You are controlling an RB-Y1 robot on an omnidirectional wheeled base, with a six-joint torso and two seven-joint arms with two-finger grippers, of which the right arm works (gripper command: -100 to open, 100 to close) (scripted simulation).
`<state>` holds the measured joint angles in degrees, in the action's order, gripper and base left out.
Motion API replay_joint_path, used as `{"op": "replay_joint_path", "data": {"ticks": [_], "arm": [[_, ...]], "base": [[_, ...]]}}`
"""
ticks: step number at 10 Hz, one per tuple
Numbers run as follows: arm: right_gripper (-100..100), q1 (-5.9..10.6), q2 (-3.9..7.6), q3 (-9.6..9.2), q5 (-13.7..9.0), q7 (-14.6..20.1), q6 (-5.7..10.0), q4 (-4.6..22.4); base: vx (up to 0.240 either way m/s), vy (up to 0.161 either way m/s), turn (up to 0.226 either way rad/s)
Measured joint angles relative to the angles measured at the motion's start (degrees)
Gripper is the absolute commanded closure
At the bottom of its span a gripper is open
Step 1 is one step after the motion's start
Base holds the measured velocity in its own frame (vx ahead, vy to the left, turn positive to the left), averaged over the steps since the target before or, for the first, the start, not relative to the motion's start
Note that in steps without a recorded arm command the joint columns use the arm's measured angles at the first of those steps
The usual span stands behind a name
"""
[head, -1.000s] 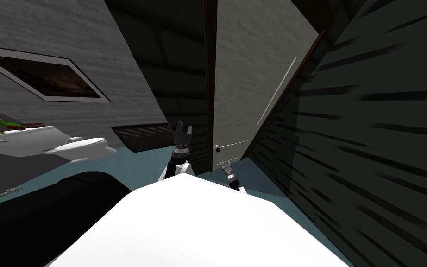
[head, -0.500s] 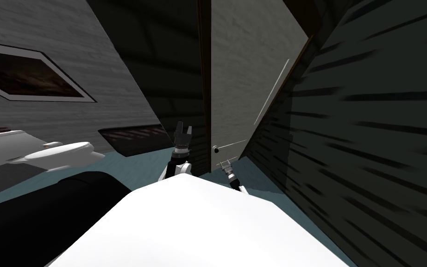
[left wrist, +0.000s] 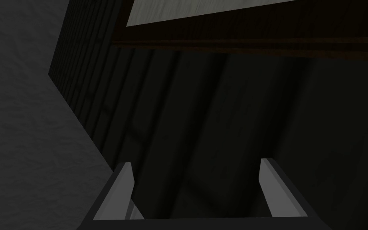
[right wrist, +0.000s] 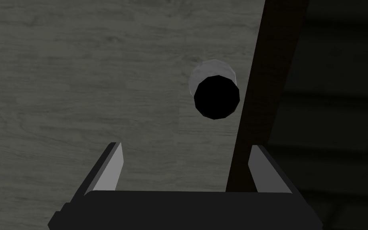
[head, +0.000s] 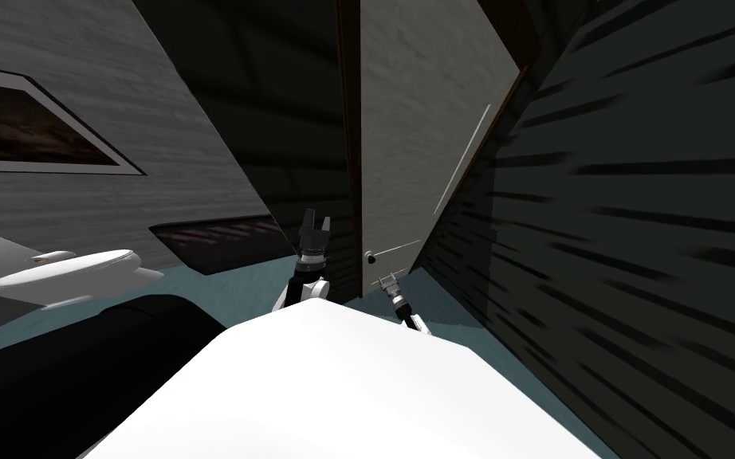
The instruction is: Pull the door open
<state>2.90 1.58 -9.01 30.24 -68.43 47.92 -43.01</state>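
The grey door (head: pixel 422 119) is cut off at the top, and the front of its round knob (right wrist: pixel 215 94) is just a black spot. The right gripper (right wrist: pixel 186 147) is wide open and holds nothing; the knob sits just past its fingers (right wrist: pixel 111 167), not touching. The left gripper (left wrist: pixel 197 161) is open too, by the dark wall (left wrist: pixel 219 119) left of the door.

Room: white furniture (head: pixel 79 268) beside grey wall (head: pixel 143 119), teal floor (head: pixel 226 291).
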Motion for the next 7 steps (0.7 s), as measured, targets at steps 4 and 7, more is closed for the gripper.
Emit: {"op": "replay_joint_path", "data": {"ticks": [4,7], "arm": [[-100,3.71,-0.93,-1.85,-3.24,-2.06,0.26,4.49],[-100,5.62,-2.04,-2.88,-4.9,-3.17,0.52,6.96]], "base": [[0.011,0.012,-0.021],[0.061,0.039,0.006]]}}
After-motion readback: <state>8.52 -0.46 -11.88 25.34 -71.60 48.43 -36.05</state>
